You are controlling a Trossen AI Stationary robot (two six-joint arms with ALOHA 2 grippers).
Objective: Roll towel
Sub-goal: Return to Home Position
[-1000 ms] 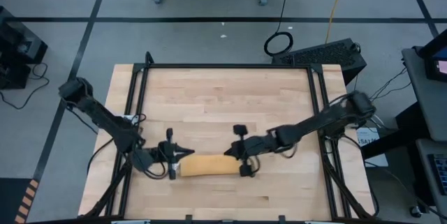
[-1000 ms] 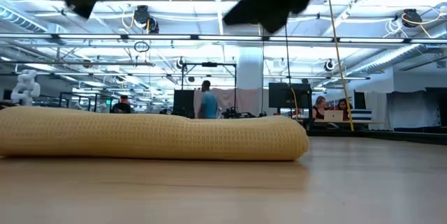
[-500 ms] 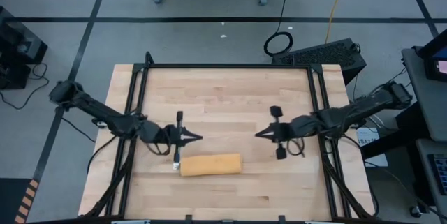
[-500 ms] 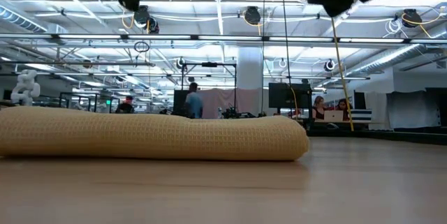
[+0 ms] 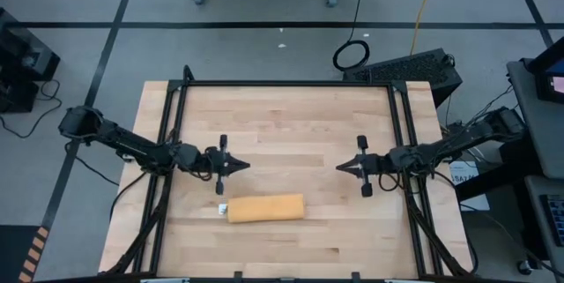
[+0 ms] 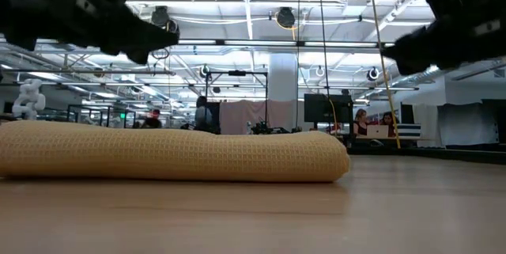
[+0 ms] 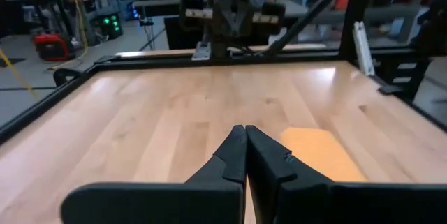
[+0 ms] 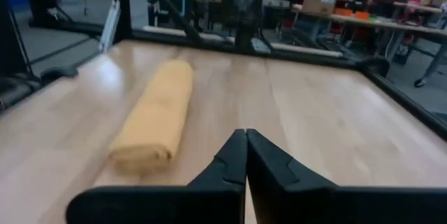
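The mustard-yellow towel (image 5: 266,208) lies rolled into a short log on the table, its length running left to right, near the front edge. A small white tag (image 5: 222,210) sticks out at its left end. It also shows in the low view (image 6: 170,153), the left wrist view (image 7: 320,153) and the right wrist view (image 8: 155,114). My left gripper (image 5: 248,165) is shut and empty, above the table behind the roll's left end. My right gripper (image 5: 337,167) is shut and empty, behind and to the right of the roll.
A black frame (image 5: 286,84) rims the wooden table. Bare wood (image 5: 286,124) lies behind the roll and between the grippers. People and equipment show in the room beyond the table in the low view.
Both grippers have let go of the roll's ends and drawn back: the left one straight back, the right one toward the far-right, both rising. The rolled towel has stayed where it was on the table.
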